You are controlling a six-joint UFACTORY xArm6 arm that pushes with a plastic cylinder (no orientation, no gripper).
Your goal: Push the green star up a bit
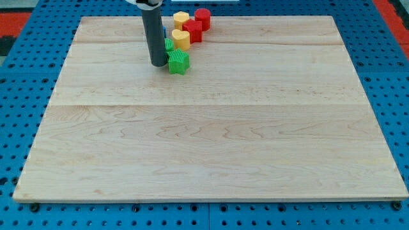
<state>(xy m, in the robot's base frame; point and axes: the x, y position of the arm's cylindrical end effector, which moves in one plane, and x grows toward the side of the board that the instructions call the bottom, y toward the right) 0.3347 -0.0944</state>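
The green star (179, 62) sits near the view's top, left of centre, on the wooden board (211, 128). My tip (158, 64) rests on the board just left of the green star, close to it or touching it. A second green block (169, 45) is partly hidden behind the rod. Above the star lie a yellow block (181, 39), a red block (193, 30), another yellow block (181, 19) and a red cylinder (202, 18). A blue block (164, 30) peeks out behind the rod.
The board lies on a blue pegboard table (25, 76) that surrounds it. The cluster of blocks sits close to the board's top edge.
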